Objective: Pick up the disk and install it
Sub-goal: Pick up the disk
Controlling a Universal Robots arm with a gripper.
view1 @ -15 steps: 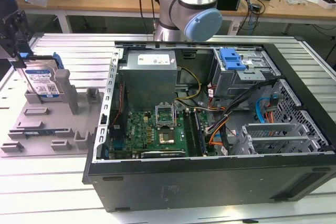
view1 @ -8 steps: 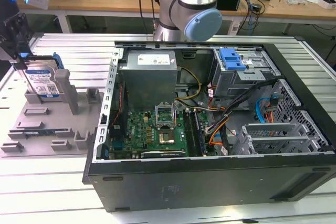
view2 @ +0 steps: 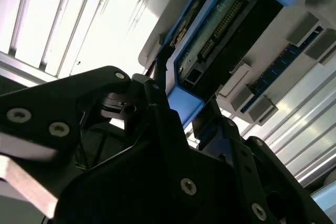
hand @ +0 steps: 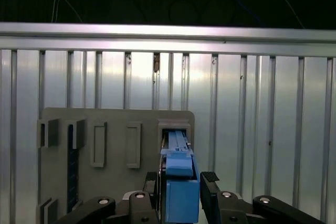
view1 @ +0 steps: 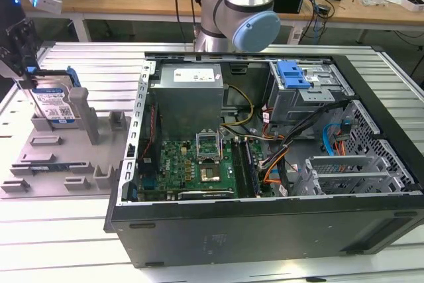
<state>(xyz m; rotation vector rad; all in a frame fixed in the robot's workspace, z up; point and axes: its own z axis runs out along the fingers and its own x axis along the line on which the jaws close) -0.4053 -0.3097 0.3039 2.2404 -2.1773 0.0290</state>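
Standing on edge in a slot of the grey fixture tray (view1: 40,164), the disk (view1: 56,105) sits well apart from the open computer case (view1: 265,230), off its side towards the exterior view's left. The gripper (view1: 30,79) is down over the disk's top, and in both wrist views its black jaws are closed against the blue rail from either side. A tall grey post (view1: 79,107) of the tray rises just beside the disk on the side facing the case, with a shorter post (view1: 117,121) between that and the case wall. Inside the case lie a grey power supply (view1: 189,97) at the far end, a green motherboard (view1: 192,164) below it, loose cables (view1: 278,157) across the middle, and a metal drive cage (view1: 311,91) topped by a blue latch (view1: 291,74). Tray and case both rest on a slatted metal table (view1: 79,57).
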